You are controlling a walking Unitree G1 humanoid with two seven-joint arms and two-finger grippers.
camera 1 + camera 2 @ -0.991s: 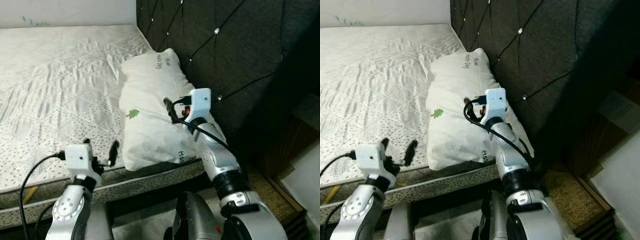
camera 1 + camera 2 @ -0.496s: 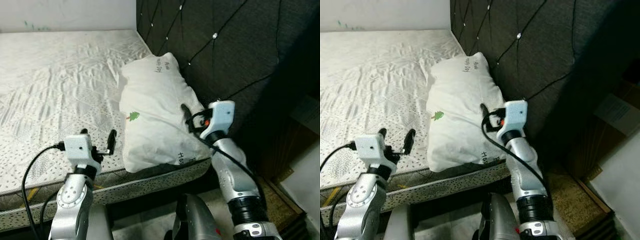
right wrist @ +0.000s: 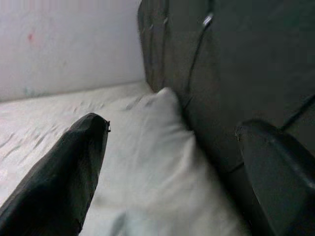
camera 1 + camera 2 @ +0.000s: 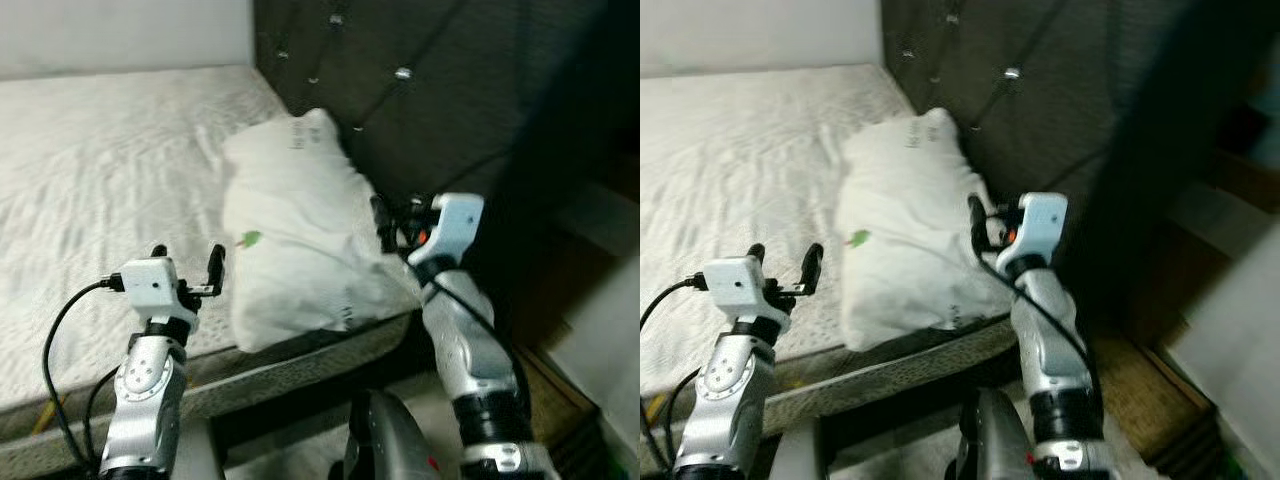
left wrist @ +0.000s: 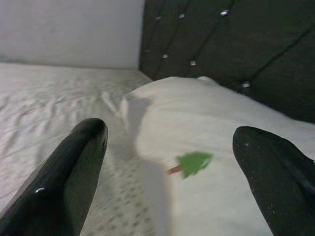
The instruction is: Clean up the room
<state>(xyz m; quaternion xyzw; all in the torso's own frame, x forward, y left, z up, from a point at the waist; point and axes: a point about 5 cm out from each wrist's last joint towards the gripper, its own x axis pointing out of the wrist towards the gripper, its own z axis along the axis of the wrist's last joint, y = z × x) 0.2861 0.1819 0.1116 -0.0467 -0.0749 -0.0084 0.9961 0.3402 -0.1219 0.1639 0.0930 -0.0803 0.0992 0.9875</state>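
White pillow (image 4: 295,235) lay on the bare mattress (image 4: 100,190), up against the dark tufted headboard (image 4: 420,80), at the bed corner nearest the robot. It carried a small green tree print (image 5: 193,162) on its upper side and some dark lettering near the far end, too blurred to read.

Left gripper (image 4: 186,266) hovered over the mattress edge just beside the pillow's left flank, fingers spread apart, nothing between them. Left wrist view had both black fingers (image 5: 64,172) framing the pillow and tree print, with a gap to the fabric.

Right gripper (image 4: 392,222) sat at the pillow's right side, between pillow and headboard, near or touching the fabric; contact not clear. Its fingers were also apart and not grasping anything. In the right wrist view the fingers (image 3: 64,172) straddled the pillow-headboard seam.

Head views were blurred. Pale wall (image 5: 69,29) behind the bed.
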